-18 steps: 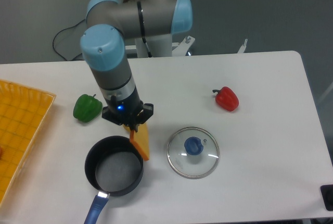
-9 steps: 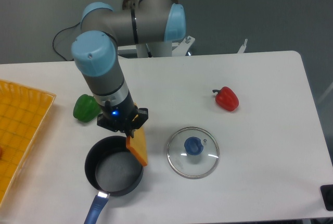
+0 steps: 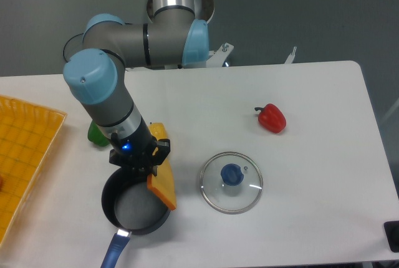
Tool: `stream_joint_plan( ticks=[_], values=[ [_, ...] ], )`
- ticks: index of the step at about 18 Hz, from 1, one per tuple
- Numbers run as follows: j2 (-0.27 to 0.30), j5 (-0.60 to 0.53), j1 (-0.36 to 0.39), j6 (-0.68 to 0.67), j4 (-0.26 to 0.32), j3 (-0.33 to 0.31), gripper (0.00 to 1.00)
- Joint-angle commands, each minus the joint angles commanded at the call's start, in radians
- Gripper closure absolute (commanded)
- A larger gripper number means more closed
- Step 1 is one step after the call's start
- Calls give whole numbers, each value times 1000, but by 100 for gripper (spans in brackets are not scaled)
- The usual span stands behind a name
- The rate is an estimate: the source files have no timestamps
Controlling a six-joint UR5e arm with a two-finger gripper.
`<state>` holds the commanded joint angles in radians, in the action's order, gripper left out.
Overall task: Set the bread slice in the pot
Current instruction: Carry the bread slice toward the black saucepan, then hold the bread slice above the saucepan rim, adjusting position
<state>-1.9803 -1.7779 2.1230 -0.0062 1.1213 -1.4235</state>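
- The gripper point(image 3: 145, 169) shifted left and toward the camera, ending over the pot point(image 3: 136, 205).
- The bread slice point(image 3: 163, 184) travelled with it and hung tilted over the pot's right rim.
- The arm came to cover most of the green pepper point(image 3: 95, 134).
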Motion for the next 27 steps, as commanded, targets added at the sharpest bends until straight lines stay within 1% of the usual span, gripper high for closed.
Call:
stream_joint_plan(
  ticks=[3, 10, 27],
  values=[
    [-9, -26, -11, 3, -2, 0, 97],
    [-29, -34, -21, -1, -17, 5, 97],
    [-37, -44, -26, -3, -38, 11, 93]
  ],
)
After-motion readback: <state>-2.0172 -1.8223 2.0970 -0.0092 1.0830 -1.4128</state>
